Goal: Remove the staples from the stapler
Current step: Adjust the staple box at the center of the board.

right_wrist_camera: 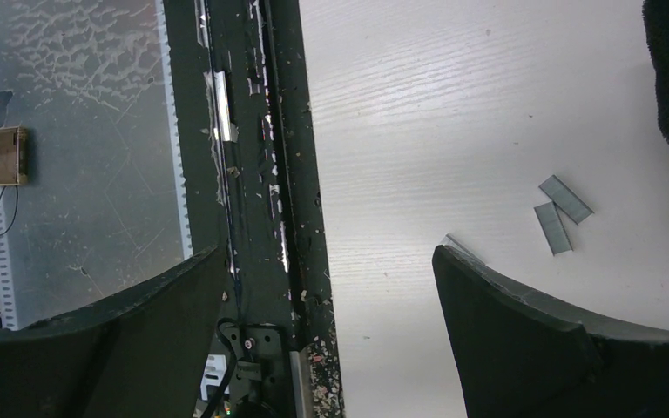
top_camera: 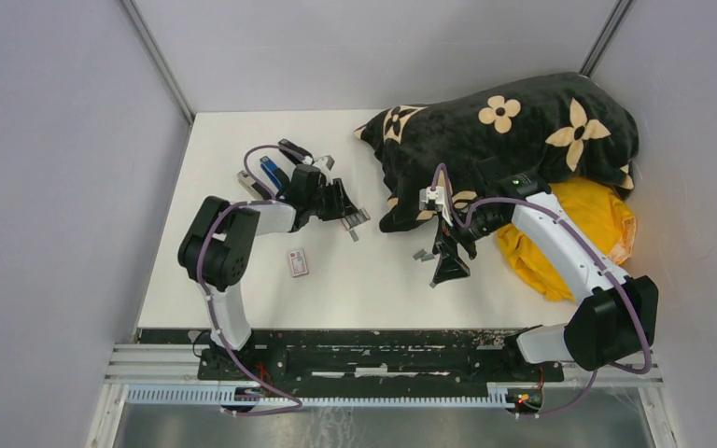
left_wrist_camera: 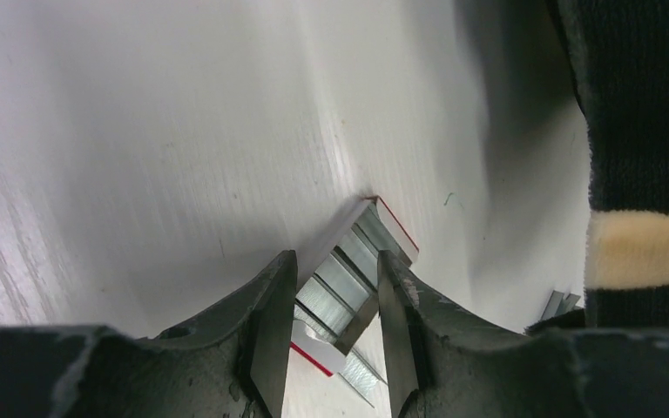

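Three staplers lie at the back left: a black one (top_camera: pixel 294 150), a blue one (top_camera: pixel 274 174) and a grey one (top_camera: pixel 246 183). My left gripper (top_camera: pixel 355 221) (left_wrist_camera: pixel 336 261) is past them, low over the table and shut on a block of grey staples (left_wrist_camera: pixel 348 277) that rests on a white card with red edges (left_wrist_camera: pixel 318 353). Two loose staple strips (right_wrist_camera: pixel 564 198) (top_camera: pixel 423 254) lie beside the black blanket. My right gripper (top_camera: pixel 443 266) (right_wrist_camera: pixel 328 257) hangs wide open near them, above the table, holding nothing.
A black blanket with cream flowers (top_camera: pixel 513 131) and a yellow cloth (top_camera: pixel 597 224) fill the back right. A small white-and-red box (top_camera: pixel 297 262) lies on the table in front of the left arm. The dark rail (right_wrist_camera: pixel 266 174) runs along the near edge.
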`<state>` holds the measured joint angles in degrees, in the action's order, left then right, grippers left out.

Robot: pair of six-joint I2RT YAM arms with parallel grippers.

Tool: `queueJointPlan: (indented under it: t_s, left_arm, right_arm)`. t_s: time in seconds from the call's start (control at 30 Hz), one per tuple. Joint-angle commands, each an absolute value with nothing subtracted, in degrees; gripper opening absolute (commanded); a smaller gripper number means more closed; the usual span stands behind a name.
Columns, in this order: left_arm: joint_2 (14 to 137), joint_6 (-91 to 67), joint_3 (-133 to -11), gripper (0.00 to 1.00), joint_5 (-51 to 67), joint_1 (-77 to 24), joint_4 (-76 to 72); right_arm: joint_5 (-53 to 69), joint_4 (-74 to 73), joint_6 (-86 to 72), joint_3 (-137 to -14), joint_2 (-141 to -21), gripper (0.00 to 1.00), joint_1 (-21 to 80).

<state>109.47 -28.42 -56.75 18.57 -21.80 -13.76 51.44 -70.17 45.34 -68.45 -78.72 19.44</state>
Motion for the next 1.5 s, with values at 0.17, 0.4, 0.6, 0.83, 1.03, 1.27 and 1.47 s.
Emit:
queueJointPlan:
  t_s: [0.17, 0.4, 0.6, 0.83, 1.03, 1.27, 1.47]
  left_arm:
    - [104.74, -30.45, -53.9, 0.5, 15.31, -22.47, -14.3]
    - [93.58, -28.13, -49.13, 0.62, 3.47, -24.16, -13.53]
    - [82.5, -29.49, -42.76, 0.69, -2.49, -27.71, -12.92]
    - [75.86, -36.69, -37.1, 0.69, -7.5, -29.25, -13.75]
    - [69.48, -36.63, -34.24, 0.68, -17.75, -36.75, -14.06]
    - [59.83, -38.42, -28.0, 0.68, -17.79, -37.76, -19.35]
    - [46.1, -37.42, -23.5, 1.0, -16.28, -37.7, -22.06]
  right_arm:
    - [53.88, -70.15, 46.41, -70.04, -77.5, 0.95, 19.86]
    - [54.3, -69.89, 46.23, -69.77, -77.34, 0.95, 20.19]
    - [54.39, -69.7, 45.97, -69.66, -77.0, 0.95, 20.62]
    - [54.76, -69.09, 45.41, -69.43, -76.23, 0.95, 21.08]
    - [55.64, -68.41, 44.38, -69.22, -76.06, 0.95, 21.44]
    - [56.01, -67.07, 43.12, -69.45, -75.16, 0.95, 22.21]
    - [55.5, -61.55, 36.55, -71.87, -75.86, 0.95, 22.82]
